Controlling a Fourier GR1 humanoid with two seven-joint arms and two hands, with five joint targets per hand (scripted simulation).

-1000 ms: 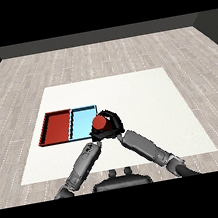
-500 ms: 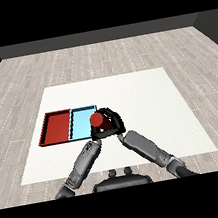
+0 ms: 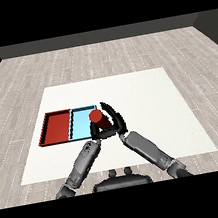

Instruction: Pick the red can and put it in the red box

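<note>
Our left hand (image 3: 114, 122) curled round the red can (image 3: 97, 117), over the light blue tray's (image 3: 78, 126) right edge, red tray (image 3: 57, 127) left of it, our right hand (image 3: 96, 131) letting go

two trays (image 3: 58, 127) side by side on table (image 3: 146, 104), can (image 3: 96, 116) at their right edge

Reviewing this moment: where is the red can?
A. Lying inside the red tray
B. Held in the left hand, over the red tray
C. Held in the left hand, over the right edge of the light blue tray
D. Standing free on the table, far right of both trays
C: the red can sits in the curled left hand at the right edge of the light blue tray, short of the red tray.
</note>
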